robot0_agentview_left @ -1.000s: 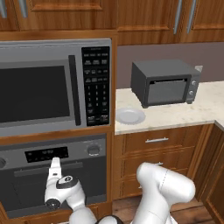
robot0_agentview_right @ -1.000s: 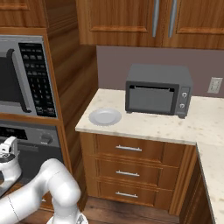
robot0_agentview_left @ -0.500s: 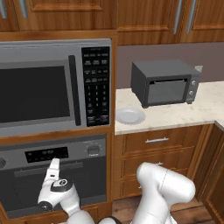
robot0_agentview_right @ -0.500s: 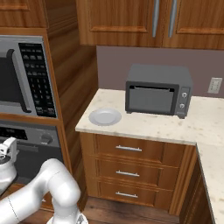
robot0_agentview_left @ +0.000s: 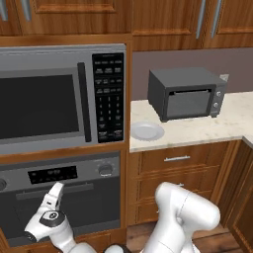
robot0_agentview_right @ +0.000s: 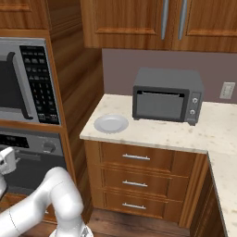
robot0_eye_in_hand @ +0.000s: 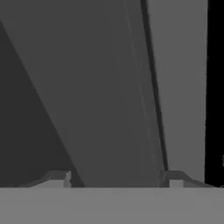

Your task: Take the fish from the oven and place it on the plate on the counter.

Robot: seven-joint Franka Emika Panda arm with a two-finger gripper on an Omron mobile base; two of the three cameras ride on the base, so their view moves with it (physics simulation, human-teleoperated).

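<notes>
The gripper [robot0_agentview_left: 56, 190] is at the far left, right up against the front of the oven [robot0_agentview_left: 99, 197], by the bar handle [robot0_agentview_left: 84, 188] under the silver strip with the knobs. A second ago it sat a bit higher and straighter; now the hand has dropped lower and leans over. In the hand view the grey bar runs between the two fingertips [robot0_eye_in_hand: 57, 177], which stand apart on either side of it. I cannot tell if they are squeezing it yet. The oven door is shut, so the fish is hidden. To the right, the plate [robot0_agentview_left: 147, 131] sits on the counter [robot0_agentview_left: 207, 129], just where it was, near the toaster oven [robot0_agentview_left: 185, 93].
</notes>
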